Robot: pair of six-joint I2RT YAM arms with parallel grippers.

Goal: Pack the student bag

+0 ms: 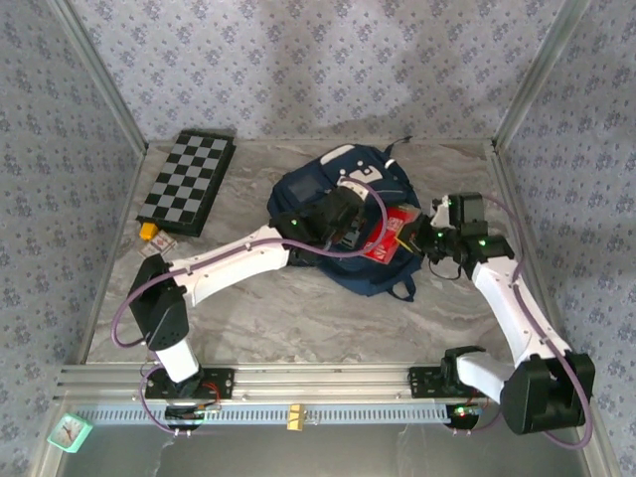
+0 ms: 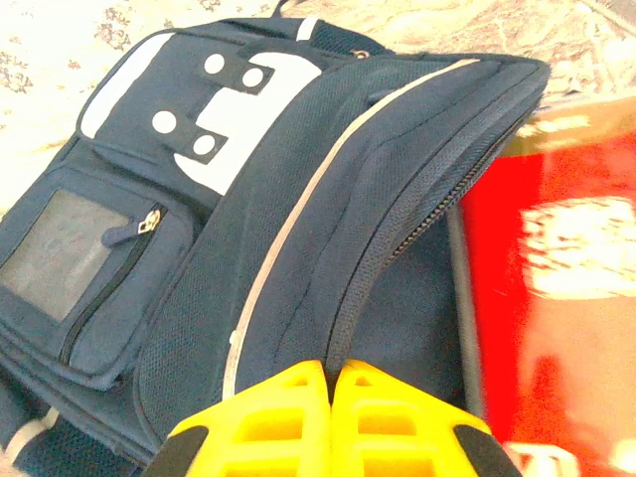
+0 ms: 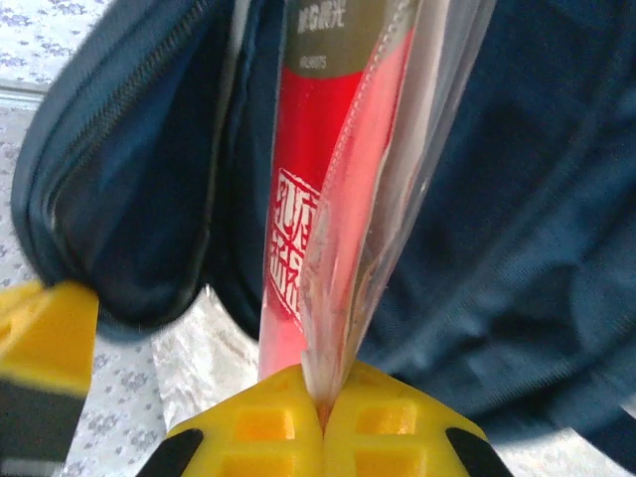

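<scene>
Nearest, the left gripper (image 2: 330, 373) was clamped shut on the zippered flap of the one student bag (image 1: 303, 194), mid-table. At the bag's right, the right gripper (image 3: 323, 397) pinched one red packet (image 3: 308, 149), seemingly plastic-sleeved, at its opening. One chessboard (image 1: 189, 182) lay beyond the bag's left.

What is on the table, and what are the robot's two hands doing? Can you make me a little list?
bag: student bag, navy, lying mid table
left gripper: shut, pinching the bag's zipper edge
right gripper: shut on the clear wrap of the red pack
red pack: standing in the bag's opening, between its sides
chessboard: flat, back left, apart from the bag
</scene>
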